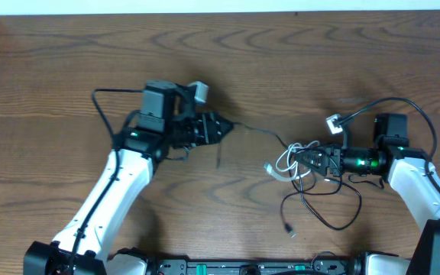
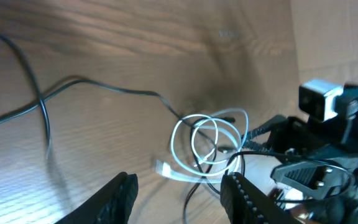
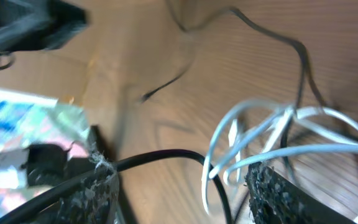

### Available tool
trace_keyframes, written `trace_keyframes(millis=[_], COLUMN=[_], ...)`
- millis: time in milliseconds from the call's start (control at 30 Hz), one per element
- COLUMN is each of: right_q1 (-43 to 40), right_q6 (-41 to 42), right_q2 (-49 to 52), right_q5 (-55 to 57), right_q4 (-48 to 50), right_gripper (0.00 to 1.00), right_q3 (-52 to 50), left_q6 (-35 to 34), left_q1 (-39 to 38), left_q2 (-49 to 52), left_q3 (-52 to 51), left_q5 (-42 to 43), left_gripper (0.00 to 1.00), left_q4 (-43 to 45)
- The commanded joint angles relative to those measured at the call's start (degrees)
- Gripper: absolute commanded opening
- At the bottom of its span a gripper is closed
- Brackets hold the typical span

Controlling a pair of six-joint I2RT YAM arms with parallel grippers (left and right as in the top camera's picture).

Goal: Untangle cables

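L fingers (image 2: 120, 196) apart, empty; R fingers (image 3: 278, 193) apart around white cable (image 3: 284, 113), prob. ungripped.

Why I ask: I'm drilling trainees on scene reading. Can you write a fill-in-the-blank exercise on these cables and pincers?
1. The looped cable beside the right pincer is ___ in colour.
2. The black cable stretches from the tangle across the table toward the ___ arm.
3. The left pincer, like the right one, is not shut but ___.

Missing words: white; left; open
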Motion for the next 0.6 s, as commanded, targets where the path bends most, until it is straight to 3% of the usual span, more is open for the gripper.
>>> trace_keyframes(millis=[0, 133, 200, 333, 400, 567], right_q1=[3.21, 5.01, 4.98, 4.96, 4.96, 4.96], right_q6=[-3.67, -3.19, 3.15, 23.93, 28.24, 33.14], right_q2=[-0.02, -0.02, -0.02, -0.02, -0.02, -0.02], right_q5=[-5.86, -2.71, 9.14, 45.42, 52.94, 59.14], right_q4=[0.33, 0.5, 0.48, -2.56, -4.37, -7.26], right_gripper=[0.62, 0.63, 0.62, 0.64, 0.64, 0.64], right_q3=[0.26, 0.26, 0.26, 0.26, 0.26, 0.26], left_q6=[0.83, 0.81, 0.79, 0.81, 0.81, -1.2], left_q1=[-5.31, -10.86, -12.74, -16.57, -17.25, -18.05], left_q2=[0.39, 2.62, 3.21, 3.5, 3.52, 5.29], left_q3=[0.46, 0.46, 0.46, 0.46, 0.46, 0.46], left_q5=[-6.12, -6.64, -6.62, -6.67, -6.69, -8.17], left_gripper=[0.49, 0.49, 0.49, 0.5, 0.5, 0.5], left_q4=[0.11, 1.2, 2.05, 4.13, 4.39, 4.85])
